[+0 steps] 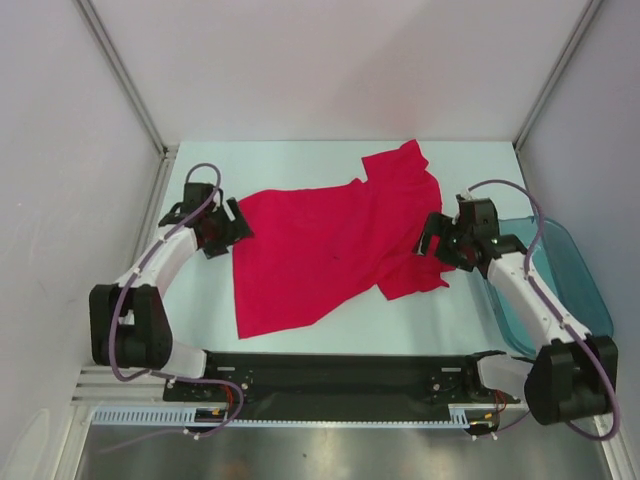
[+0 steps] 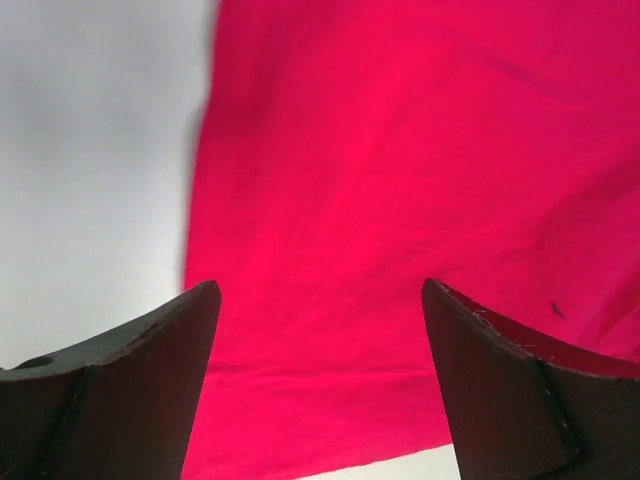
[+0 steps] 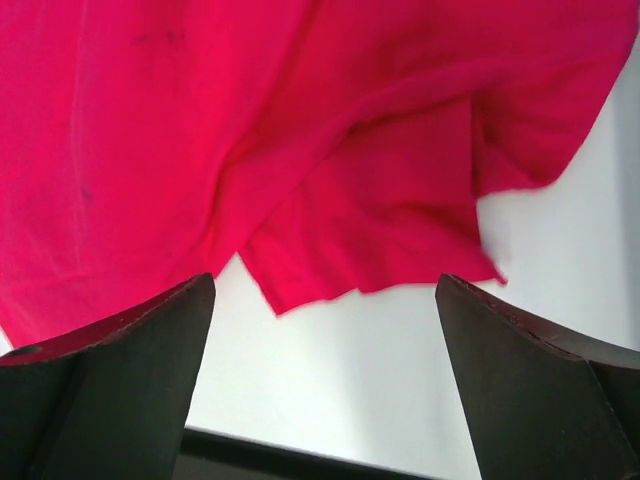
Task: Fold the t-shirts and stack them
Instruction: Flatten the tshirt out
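One bright red t-shirt (image 1: 325, 245) lies spread, partly rumpled, on the white table. My left gripper (image 1: 232, 222) is open at the shirt's left edge; in the left wrist view the cloth (image 2: 400, 200) fills the space between and beyond its fingers. My right gripper (image 1: 432, 236) is open at the shirt's right side, by a sleeve (image 1: 415, 275). In the right wrist view the sleeve (image 3: 380, 230) lies just beyond the open fingers, with bare table between them. Neither gripper holds anything.
A translucent teal plastic bin (image 1: 560, 285) stands at the right edge of the table, beside the right arm. White walls enclose the table on the left, back and right. A black rail (image 1: 340, 375) runs along the near edge.
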Robot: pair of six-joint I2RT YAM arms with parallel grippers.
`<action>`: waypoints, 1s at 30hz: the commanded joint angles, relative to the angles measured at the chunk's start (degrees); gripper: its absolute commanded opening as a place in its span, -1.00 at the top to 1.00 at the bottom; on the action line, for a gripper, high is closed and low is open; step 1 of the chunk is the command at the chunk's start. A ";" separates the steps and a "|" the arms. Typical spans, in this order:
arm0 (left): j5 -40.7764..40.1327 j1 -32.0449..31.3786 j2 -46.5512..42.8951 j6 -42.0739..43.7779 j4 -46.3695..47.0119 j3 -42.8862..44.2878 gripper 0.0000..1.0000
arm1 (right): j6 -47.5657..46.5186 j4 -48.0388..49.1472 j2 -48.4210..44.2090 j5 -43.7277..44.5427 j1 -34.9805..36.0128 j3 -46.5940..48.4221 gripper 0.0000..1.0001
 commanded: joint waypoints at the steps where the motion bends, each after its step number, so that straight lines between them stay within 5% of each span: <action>1: 1.42 -4.28 3.80 -0.82 5.37 5.24 -0.76 | -1.78 6.81 6.37 4.58 -0.57 7.59 -0.97; 5: 4.63 -3.94 12.40 0.42 1.95 15.42 -0.79 | -2.22 13.23 15.69 4.94 -1.89 15.41 -0.83; 7: 4.23 -3.84 15.76 1.73 0.62 22.00 -0.72 | -1.08 11.84 19.56 5.19 -3.65 20.58 -0.56; 16: -7.89 -0.42 36.95 10.18 -8.78 42.23 -0.68 | -9.78 18.87 44.34 6.44 -6.37 42.73 -0.82; 19: -10.36 -0.42 40.47 10.71 -8.79 44.27 -0.47 | -7.76 17.90 54.98 7.21 -7.08 53.55 -0.84; 30: -6.94 0.02 41.00 8.33 -3.25 40.67 -0.62 | -5.91 15.18 76.97 5.90 -7.08 77.03 -0.67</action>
